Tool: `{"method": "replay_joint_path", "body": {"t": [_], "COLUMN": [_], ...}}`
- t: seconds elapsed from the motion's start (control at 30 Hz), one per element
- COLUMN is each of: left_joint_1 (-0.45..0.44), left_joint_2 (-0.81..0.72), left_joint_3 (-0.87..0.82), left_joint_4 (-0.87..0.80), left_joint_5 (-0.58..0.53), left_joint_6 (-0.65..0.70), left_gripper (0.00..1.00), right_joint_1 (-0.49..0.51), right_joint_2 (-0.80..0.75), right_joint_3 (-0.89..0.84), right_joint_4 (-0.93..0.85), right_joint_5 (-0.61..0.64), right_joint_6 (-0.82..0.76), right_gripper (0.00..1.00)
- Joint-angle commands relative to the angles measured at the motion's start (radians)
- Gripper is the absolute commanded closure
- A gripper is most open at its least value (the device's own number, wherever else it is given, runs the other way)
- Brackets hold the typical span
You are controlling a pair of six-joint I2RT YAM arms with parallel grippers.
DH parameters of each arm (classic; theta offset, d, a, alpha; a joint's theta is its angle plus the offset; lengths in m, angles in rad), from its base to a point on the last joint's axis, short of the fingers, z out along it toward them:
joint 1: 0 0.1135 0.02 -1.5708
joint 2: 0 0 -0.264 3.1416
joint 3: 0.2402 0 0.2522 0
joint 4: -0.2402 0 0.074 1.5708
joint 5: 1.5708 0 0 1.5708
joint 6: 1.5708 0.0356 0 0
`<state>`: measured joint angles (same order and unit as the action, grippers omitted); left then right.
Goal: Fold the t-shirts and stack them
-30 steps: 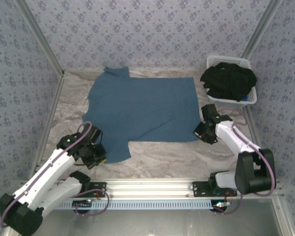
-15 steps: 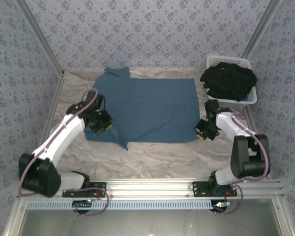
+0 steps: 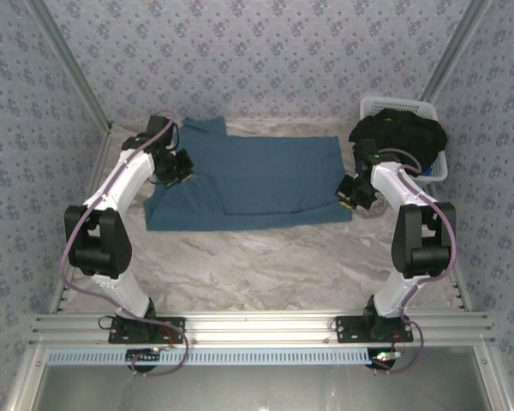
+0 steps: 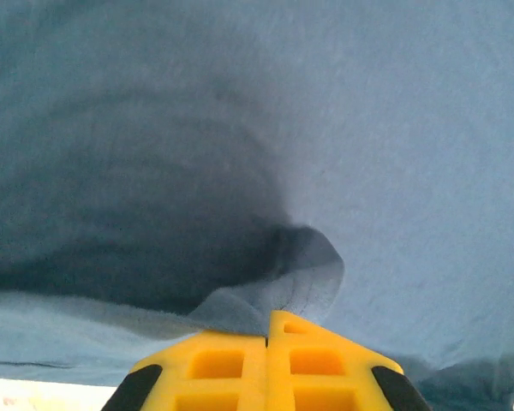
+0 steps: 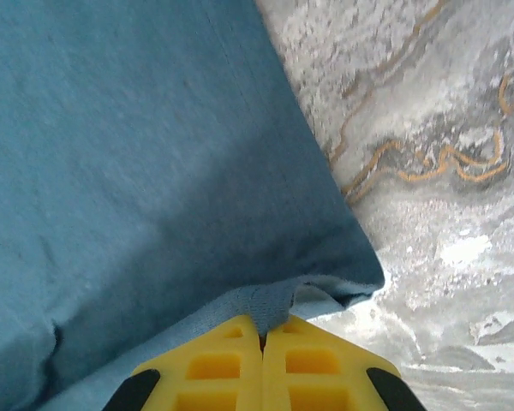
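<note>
Both pincers are pressed together on cloth. The left pincer (image 3: 178,167) pinches a bunched fold of the teal t-shirt (image 3: 265,184) at the tabletop's 10 o'clock, and the right pincer (image 3: 352,193) pinches the shirt's corner at about 2 o'clock. Within the last second the pair swept from the near side of the tabletop (image 3: 265,265) toward 12 o'clock, carrying the shirt's near edge with them. The garment, spread wide a second ago, now lies as a shallower band across the far half, its near portion doubled over. By the look of it, the first fold is almost laid and wants releasing and smoothing, with further folds to follow. The black t-shirts (image 3: 398,141) sit heaped and unfolded in the white basket (image 3: 435,174) at 1 o'clock, just beyond the right arm. That basket crowds the right pincer's far side, and the shirt's left end lies uneven, which may spoil a clean edge.
</note>
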<state>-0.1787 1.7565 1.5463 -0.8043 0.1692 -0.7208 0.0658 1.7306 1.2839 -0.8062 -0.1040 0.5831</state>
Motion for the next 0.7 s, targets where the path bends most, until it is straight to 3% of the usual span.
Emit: {"method": "replay_joint_path", "body": {"t": [0.0,0.4,0.67], "left_joint_1": [0.002,0.014,0.043], "left_joint_2": [0.046,0.215,0.23], "left_joint_3": [0.108,0.327,0.333], "left_joint_4": [-0.012,-0.054,-0.057], "left_joint_5": [-0.005,-0.025,-0.052], "left_joint_6": [0.071,0.107,0.094], "left_gripper": [1.0,1.0,1.0], "right_joint_1": [-0.001,0.008,0.008], "right_joint_2": [0.035,0.096,0.146], "right_joint_3": [0.044,0.089,0.16], "right_joint_4": [-0.051,-0.043,-0.048], "right_joint_5": [0.057,0.091,0.092], "right_joint_6": [-0.016,0.011,0.015], "right_gripper": [1.0,1.0,1.0]}}
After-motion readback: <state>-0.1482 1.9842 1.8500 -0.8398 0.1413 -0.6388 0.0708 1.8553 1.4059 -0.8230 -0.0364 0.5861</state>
